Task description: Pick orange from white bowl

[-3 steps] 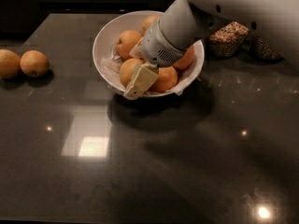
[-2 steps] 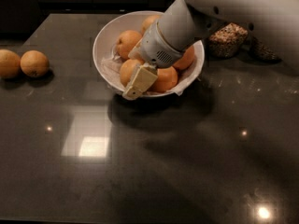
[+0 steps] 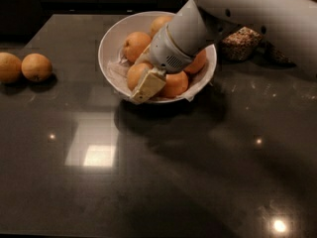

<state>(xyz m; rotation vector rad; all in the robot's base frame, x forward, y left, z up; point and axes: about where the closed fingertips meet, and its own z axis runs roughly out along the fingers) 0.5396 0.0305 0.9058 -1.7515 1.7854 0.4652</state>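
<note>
Leaning the tool (image 3: 146, 87) steeply into the white bowl (image 3: 110, 39) on the bench (image 3: 163, 182), lying against the orange (image 3: 134, 73) at the near rim, likely seeking a grasp; not showing whether closed or open.

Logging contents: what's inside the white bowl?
The white bowl holds several oranges on a crinkled liner. The tool sits among the front ones; the arm hides the bowl's middle.

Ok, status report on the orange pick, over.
Gripper down in white bowl, at front-left orange. Orange not lifted, sits in bowl. Other oranges crowd it; arm hides the grasp.
</note>
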